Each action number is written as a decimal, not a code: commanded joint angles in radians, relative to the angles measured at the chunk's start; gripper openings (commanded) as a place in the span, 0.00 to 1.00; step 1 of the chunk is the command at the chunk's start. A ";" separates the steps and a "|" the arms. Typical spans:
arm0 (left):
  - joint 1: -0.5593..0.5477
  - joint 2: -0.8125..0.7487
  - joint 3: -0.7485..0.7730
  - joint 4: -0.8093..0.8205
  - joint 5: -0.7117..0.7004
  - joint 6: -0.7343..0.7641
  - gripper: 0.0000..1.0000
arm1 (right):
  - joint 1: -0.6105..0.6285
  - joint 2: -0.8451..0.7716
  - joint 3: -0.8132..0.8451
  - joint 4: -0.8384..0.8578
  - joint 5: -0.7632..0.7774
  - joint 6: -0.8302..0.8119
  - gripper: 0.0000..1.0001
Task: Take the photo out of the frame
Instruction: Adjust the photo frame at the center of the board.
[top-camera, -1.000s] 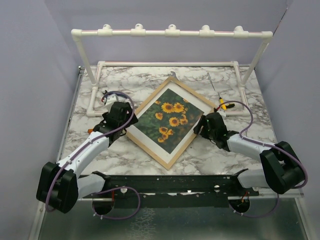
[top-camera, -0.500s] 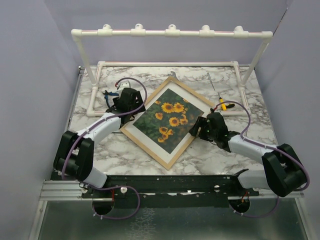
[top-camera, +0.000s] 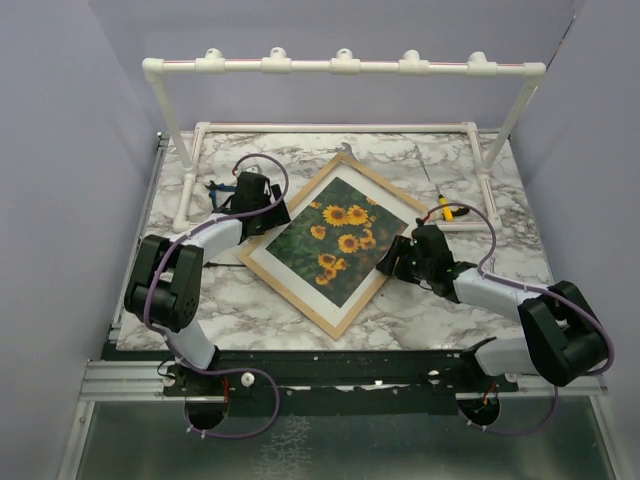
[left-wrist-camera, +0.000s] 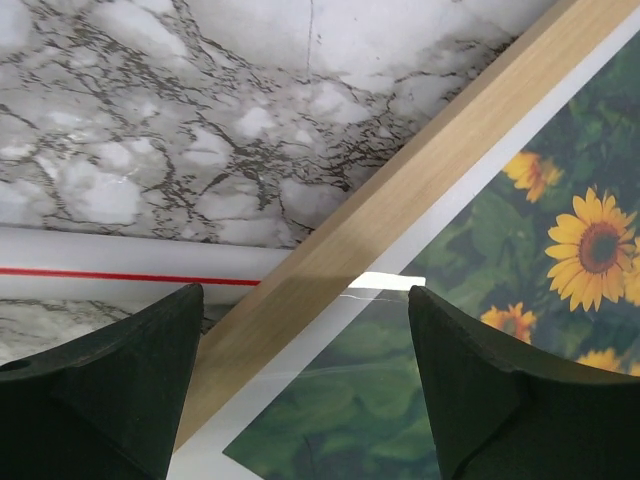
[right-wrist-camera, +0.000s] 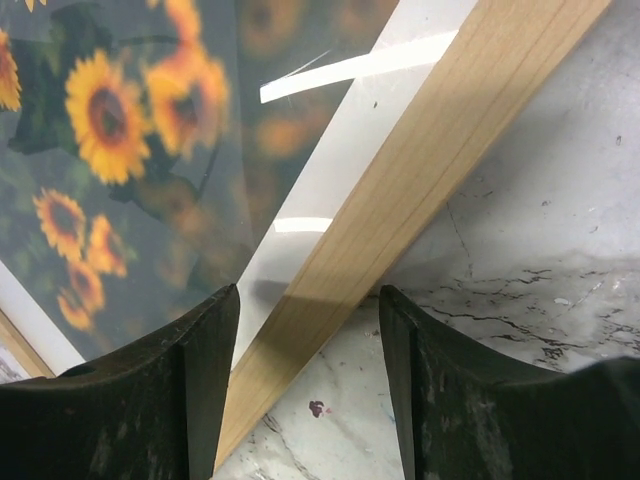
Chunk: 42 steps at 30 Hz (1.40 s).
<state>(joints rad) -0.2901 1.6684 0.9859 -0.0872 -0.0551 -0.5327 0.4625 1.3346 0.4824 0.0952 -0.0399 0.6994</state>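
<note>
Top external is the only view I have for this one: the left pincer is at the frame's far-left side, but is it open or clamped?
Observer: Open. In the left wrist view the left pincer straddles the wood edge of the frame, one finger over the photo, the other out by the white pipe.
Operator: And the other arm?
Observer: The right pincer is also open, straddling the opposite wood edge, gripping nothing.
Operator: Any sign of a pane?
Observer: Glare streaks on the white mat suggest a clear cover, with the photo seated beneath.
</note>
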 joint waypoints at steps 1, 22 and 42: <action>-0.005 0.041 0.002 0.034 0.112 0.008 0.83 | -0.007 0.037 0.036 -0.031 0.013 -0.038 0.61; -0.033 -0.024 -0.215 0.084 0.167 -0.079 0.81 | -0.136 0.089 0.157 -0.094 0.027 -0.129 0.57; -0.237 -0.211 -0.409 0.115 0.063 -0.257 0.64 | -0.156 0.268 0.404 -0.186 0.072 -0.219 0.68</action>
<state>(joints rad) -0.4664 1.4700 0.6262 0.0685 0.0055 -0.6945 0.2943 1.5700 0.8234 -0.0998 0.0547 0.4995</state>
